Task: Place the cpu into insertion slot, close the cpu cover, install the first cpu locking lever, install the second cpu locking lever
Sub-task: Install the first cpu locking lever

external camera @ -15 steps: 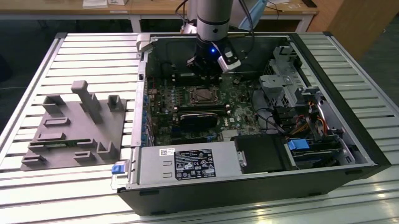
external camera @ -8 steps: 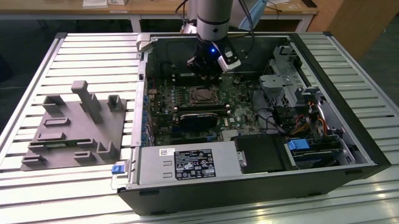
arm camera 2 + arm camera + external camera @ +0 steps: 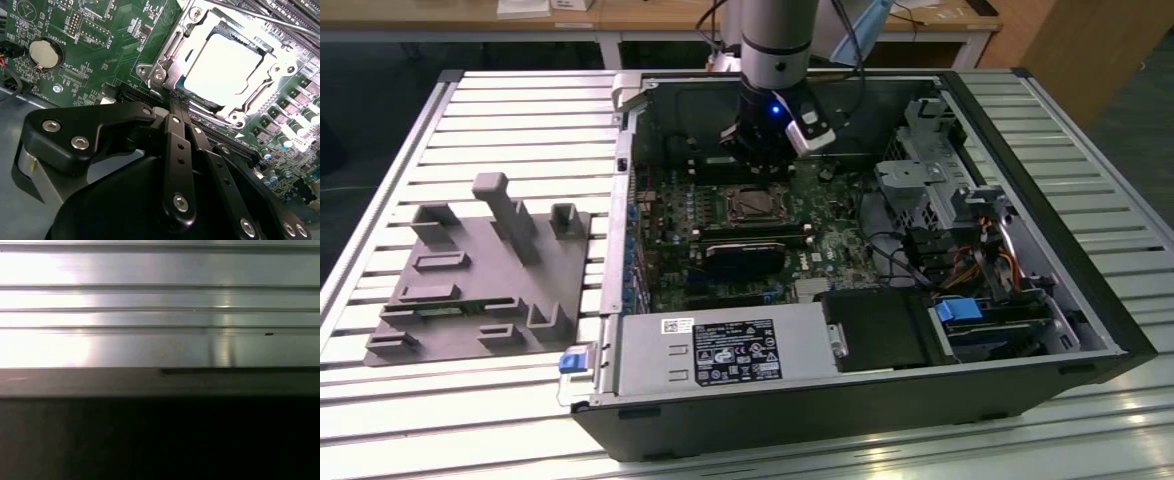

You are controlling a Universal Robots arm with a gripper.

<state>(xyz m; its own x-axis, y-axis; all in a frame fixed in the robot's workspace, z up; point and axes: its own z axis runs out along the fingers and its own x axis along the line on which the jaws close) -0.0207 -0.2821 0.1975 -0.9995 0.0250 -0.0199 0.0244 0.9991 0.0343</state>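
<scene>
Our hand (image 3: 172, 107), fingers closed together and holding nothing we can see, sits at the edge of the cpu cover (image 3: 235, 100), which lies shut over the cpu (image 3: 222, 62) in the insertion slot (image 3: 754, 205) inside the open computer case (image 3: 1067, 290) on the slatted desk (image 3: 494, 100).
</scene>
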